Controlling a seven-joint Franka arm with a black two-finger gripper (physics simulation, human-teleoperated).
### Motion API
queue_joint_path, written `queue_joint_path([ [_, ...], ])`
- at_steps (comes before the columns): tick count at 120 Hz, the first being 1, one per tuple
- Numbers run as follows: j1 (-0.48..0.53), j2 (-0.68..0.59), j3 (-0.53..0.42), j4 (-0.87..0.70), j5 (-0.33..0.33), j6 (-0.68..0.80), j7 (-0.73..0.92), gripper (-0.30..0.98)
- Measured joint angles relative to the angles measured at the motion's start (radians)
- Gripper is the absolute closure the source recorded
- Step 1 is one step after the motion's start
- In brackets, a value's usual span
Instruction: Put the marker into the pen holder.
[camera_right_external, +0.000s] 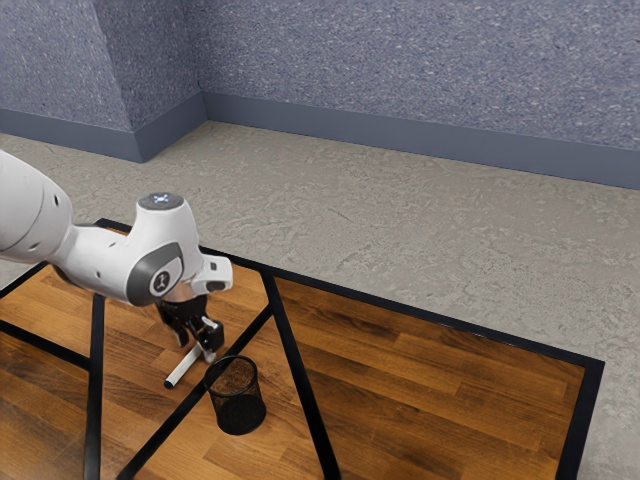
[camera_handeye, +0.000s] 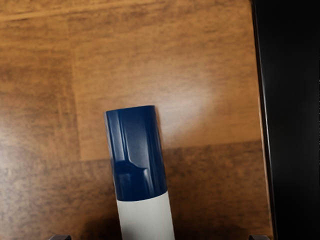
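Your gripper (camera_right_external: 198, 351) is spread over the marker (camera_right_external: 182, 369), which lies on the table (camera_right_external: 420, 380). Likely light, stiff, slick-barrelled: pinch the white barrel mid-length, square across, clear of the blue cap (camera_handeye: 136, 155).

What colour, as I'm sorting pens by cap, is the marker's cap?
Dark blue; the cap shows best in the wrist view.

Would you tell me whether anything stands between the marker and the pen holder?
I see nothing standing between the marker and the pen holder; just a black strip of the tabletop runs there. The holder's own upright wall is what I would probably have to lift the marker over.
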Motion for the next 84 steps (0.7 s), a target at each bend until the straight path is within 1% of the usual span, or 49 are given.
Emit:
queue_joint_path([
  [17, 0.000, 0.000, 0.000, 0.003, 0.000, 0.000, 0.003, 0.39],
  [37, 0.000, 0.002, 0.000, 0.004, 0.000, 0.000, 0.006, 0.52],
  [72, 0.000, 0.008, 0.001, 0.005, 0.003, 0.001, 0.006, 0.67],
  [84, -0.002, -0.024, 0.002, 0.005, 0.006, 0.002, 0.003, 0.70],
])
